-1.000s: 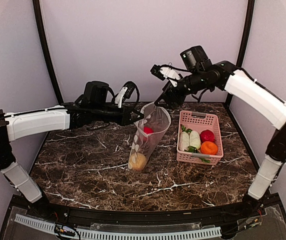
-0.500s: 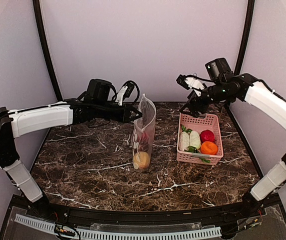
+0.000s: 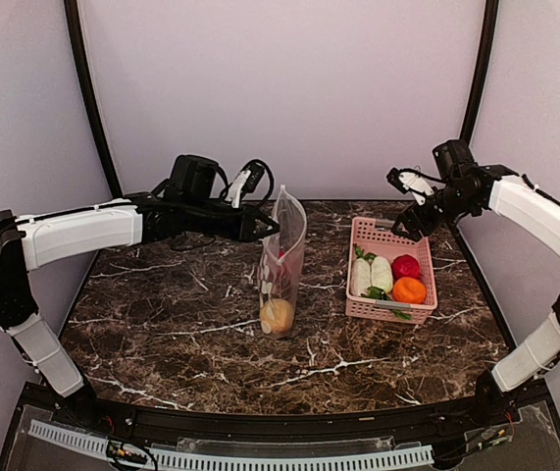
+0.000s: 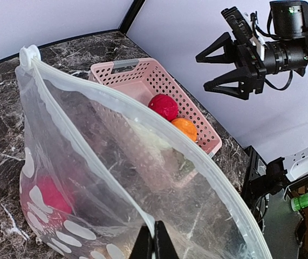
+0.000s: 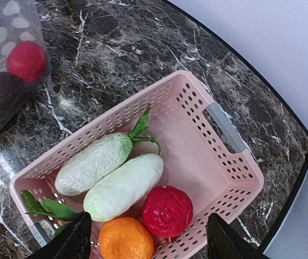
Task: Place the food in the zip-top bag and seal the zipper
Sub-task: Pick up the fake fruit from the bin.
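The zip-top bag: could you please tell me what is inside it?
The zip-top bag holds a red ball, a dark purple piece and, lowest, a yellowish piece. Its white dots and folds cover whatever may lie behind them.

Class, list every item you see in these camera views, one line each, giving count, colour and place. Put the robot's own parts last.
table: one, dark marble with white veins, under everything
zip-top bag: one, clear with white dots, upright near the table's middle
bagged red ball: one, red, inside the bag
dark purple piece: one, dark purple, in the bag under that ball
yellowish piece: one, yellowish, at the bag's bottom
basket: one, pink, right of the bag
white radishes: two, white with green leaves, in the basket
basket red ball: one, red, in the basket
orange: one, orange, beside that ball
left fingers: black, shut on the bag's top edge
right fingers: black, open, in the air by the basket
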Motion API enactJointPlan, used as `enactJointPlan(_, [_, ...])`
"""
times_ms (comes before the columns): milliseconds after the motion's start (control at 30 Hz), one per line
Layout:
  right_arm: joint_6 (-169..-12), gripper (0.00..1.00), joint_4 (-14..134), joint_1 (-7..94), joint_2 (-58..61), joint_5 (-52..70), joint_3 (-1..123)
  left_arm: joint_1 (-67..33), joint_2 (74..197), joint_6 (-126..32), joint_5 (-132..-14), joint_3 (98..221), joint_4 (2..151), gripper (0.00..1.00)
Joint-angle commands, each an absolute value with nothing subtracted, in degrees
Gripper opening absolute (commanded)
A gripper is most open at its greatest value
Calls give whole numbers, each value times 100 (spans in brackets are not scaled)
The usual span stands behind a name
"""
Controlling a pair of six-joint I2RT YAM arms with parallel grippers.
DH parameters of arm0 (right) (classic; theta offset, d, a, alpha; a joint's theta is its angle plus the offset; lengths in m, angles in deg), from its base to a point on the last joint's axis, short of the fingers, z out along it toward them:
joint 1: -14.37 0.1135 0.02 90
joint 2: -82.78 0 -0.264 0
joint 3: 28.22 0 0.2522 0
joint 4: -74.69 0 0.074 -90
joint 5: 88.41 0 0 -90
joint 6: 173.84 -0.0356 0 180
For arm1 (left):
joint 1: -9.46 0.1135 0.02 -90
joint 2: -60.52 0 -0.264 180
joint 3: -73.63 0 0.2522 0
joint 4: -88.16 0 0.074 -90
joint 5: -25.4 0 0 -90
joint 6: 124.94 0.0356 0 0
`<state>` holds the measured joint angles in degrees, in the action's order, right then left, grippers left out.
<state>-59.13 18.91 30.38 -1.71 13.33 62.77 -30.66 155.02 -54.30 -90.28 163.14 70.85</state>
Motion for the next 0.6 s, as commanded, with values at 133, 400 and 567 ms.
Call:
enactJointPlan(133, [-6009,66,1813,2462,-968,1114,6385,-3228,15360,-5495,-9204,16380,7075,1])
enactJointPlan(400, [-5952,65,1438,2324,-1613,1122,6692,-3433,15488,-5372,-9115,16429,6945,1])
enactJointPlan(567, [-5867,68,1362,2325,-1788,1121,6789,-3449,15492,-5423,-9169,16425,6974,1])
